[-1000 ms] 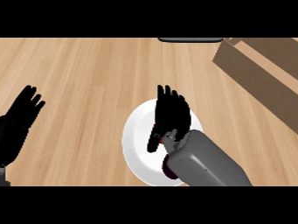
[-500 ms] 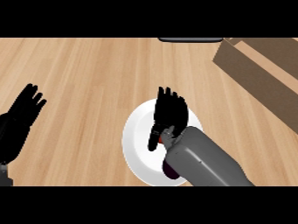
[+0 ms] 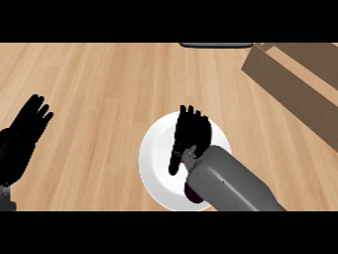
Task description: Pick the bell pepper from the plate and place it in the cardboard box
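both hands open: our right hand (image 3: pixel 188 136) flat over plate (image 3: pixel 155 163), fingers straight; left hand (image 3: pixel 21 136) resting at bench (image 3: pixel 113 84) edge; cardboard box (image 3: pixel 303 94) well apart.

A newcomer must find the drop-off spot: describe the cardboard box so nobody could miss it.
Start from the wooden counter and look to its far right corner, beyond the white plate under the right hand. The cardboard box lies there, running off the view's edge. It is the only brown, straight-sided thing; the plate is round and white.
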{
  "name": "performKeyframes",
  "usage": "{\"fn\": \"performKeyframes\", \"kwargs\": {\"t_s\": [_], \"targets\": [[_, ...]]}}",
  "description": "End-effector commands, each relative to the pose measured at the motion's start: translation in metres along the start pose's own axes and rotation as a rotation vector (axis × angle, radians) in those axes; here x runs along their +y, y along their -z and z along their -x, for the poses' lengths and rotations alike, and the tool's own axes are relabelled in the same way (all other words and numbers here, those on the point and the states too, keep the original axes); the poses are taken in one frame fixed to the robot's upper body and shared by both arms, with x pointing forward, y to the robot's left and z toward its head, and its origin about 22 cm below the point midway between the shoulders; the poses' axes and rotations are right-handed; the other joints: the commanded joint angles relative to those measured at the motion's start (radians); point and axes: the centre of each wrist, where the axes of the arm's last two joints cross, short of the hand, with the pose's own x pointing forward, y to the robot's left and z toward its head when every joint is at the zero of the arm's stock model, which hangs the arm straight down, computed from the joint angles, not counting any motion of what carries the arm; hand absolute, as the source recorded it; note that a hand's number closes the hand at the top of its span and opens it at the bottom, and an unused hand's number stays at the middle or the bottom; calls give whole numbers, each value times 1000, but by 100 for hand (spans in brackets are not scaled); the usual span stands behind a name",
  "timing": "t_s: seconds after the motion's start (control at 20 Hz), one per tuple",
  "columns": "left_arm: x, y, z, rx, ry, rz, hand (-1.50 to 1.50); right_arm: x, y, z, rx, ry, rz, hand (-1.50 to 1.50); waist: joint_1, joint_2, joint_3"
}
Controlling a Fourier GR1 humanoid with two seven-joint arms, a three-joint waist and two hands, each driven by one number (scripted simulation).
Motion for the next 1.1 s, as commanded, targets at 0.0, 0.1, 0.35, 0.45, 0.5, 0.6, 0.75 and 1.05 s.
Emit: {"fn": "performKeyframes", "kwargs": {"t_s": [0.0,0.1,0.35,0.45,0.5,0.6,0.75,1.05], "targets": [[5,-5,-6,6,-13,7,0,-5,-8,-10,160,-16,-16,-150,-1,-2,0],[4,3,-5,-9,-5,-8,0,8,-2,-3,169,-27,-30,-150,-5,-1,0],[0,-1,7,0,13,-17,0,22,1,8,171,-34,-45,-150,-9,-2,0],[7,1,16,-6,6,-14,0,20,-6,3,163,-23,-31,-150,-7,-1,0],[1,1,2,11,8,3,0,19,10,4,187,-13,-32,-150,1,0,0],[20,3,-10,7,18,-15,0,16,5,2,177,-12,-47,-150,-2,-1,0],[-2,12,1,13,-4,-10,0,24,15,4,148,-41,15,150,-4,1,0],[6,4,-14,3,3,-32,0,22,8,12,74,-43,40,150,-10,-2,0]]}}
